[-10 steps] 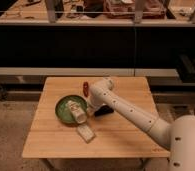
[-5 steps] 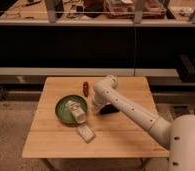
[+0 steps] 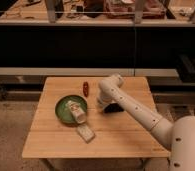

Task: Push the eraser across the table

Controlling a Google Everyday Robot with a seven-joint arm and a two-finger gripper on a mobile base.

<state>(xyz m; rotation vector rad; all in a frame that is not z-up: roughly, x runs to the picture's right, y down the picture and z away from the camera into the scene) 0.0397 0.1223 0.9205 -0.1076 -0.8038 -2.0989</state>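
The eraser [image 3: 113, 108] is a small flat black block lying on the light wooden table [image 3: 51, 145], just right of centre and partly hidden behind my arm. My gripper [image 3: 101, 104] hangs down from the bent white arm, low over the tabletop at the eraser's left edge. It is shut and holds nothing; whether it touches the eraser I cannot tell.
A green bowl [image 3: 63, 106] with a pale crumpled thing [image 3: 76, 112] in it sits left of the gripper. A pale whitish block [image 3: 85, 133] lies in front of the bowl. A small red-brown oblong [image 3: 85, 88] lies behind it. Dark shelving runs behind the table.
The arm and gripper have shifted to the right, and the eraser has slid to the right along with them.
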